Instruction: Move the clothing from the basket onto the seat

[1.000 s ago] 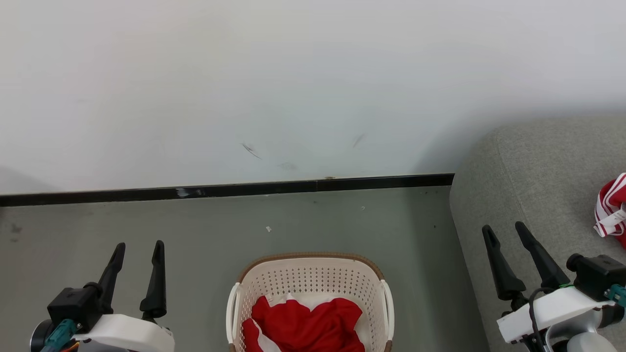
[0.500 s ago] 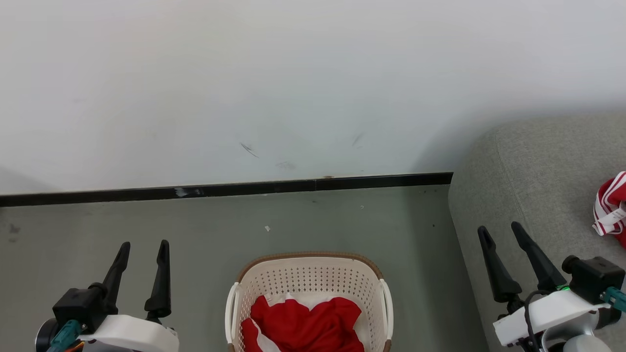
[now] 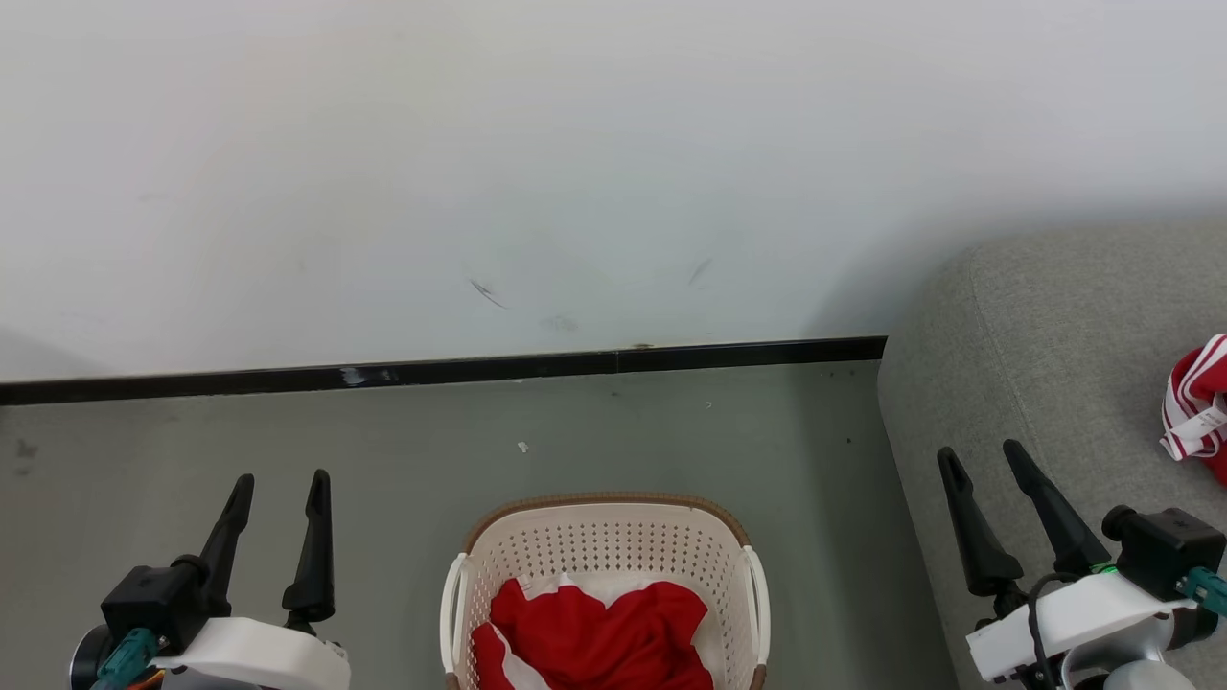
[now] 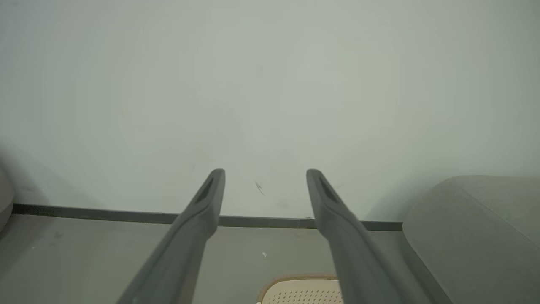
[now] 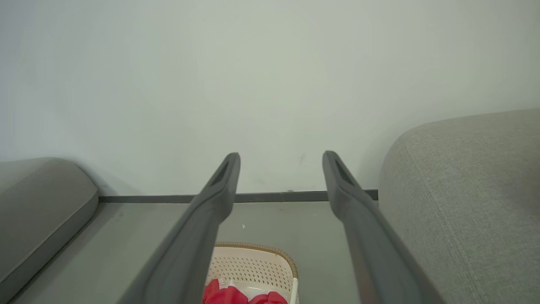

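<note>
1. Basket (image 3: 613, 537): cream plastic, perforated walls, brown rim, side handles. It stands on the floor (image 3: 671, 431) at the bottom centre of the head view, between the two tools and near the sofa, with a strip of floor between them.
2. Red garment (image 3: 599, 637): crumpled inside the basket, with white trim showing at its lower left. No tool touches it.
3. Striped garment (image 3: 1198, 402): red with white stripes and white trim. It lies on the sofa at the right edge of the head view and is cut off by the frame.
4. Sofa (image 3: 1054, 335): grey woven fabric with a rounded padded edge, right of the basket and against the wall.
5. Left tool (image 3: 282, 477): lower left of the head view, over the floor and left of the basket. Its fingers are spread apart and point toward the wall.
6. Right tool (image 3: 980, 450): lower right, over the sofa's left edge and well apart from the striped garment. Its fingers are spread apart, with the wall showing between them.
7. Wall (image 3: 575, 144): pale, with faint scuffs. A dark skirting (image 3: 479, 369) runs along its foot.
8. Cushion (image 5: 42, 190): grey and rounded, at the left of the right wrist view
</note>
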Available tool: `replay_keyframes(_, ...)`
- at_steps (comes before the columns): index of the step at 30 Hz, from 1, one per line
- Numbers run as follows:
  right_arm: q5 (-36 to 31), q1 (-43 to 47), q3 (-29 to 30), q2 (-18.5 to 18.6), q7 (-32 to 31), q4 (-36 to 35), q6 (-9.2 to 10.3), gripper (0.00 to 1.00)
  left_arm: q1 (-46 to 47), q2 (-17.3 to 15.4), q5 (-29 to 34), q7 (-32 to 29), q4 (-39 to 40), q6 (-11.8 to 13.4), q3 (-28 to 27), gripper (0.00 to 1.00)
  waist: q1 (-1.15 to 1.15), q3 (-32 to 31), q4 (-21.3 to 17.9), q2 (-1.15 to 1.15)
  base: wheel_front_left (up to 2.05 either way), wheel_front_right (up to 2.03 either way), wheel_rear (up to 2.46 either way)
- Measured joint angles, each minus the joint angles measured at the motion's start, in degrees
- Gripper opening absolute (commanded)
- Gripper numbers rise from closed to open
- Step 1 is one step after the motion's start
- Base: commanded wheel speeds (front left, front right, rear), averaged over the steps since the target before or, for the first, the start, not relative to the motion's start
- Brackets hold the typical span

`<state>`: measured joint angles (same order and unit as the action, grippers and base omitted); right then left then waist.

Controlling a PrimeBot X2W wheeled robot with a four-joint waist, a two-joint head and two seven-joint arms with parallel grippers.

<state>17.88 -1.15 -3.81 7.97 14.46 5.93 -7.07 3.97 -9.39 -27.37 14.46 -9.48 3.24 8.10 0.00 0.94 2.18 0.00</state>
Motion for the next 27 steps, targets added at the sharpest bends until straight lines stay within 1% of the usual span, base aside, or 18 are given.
replay_keyframes(16,-0.3,0.0,1.0,-0.4,0.0,-1.5,0.0,1.0,-0.1,1.2,2.3,0.0,-1.0,-2.5,-0.7,1.0,0.0,1.0,-0.4,0.0,0.0,0.0,0.0)
replay_keyframes(27,-0.3,-0.4,1.3,-0.7,0.0,-2.8,0.0,1.0,0.0,2.1,2.9,0.0,-1.8,-4.3,-0.3,1.0,0.0,3.4,-1.0,0.0,0.0,0.0,0.0)
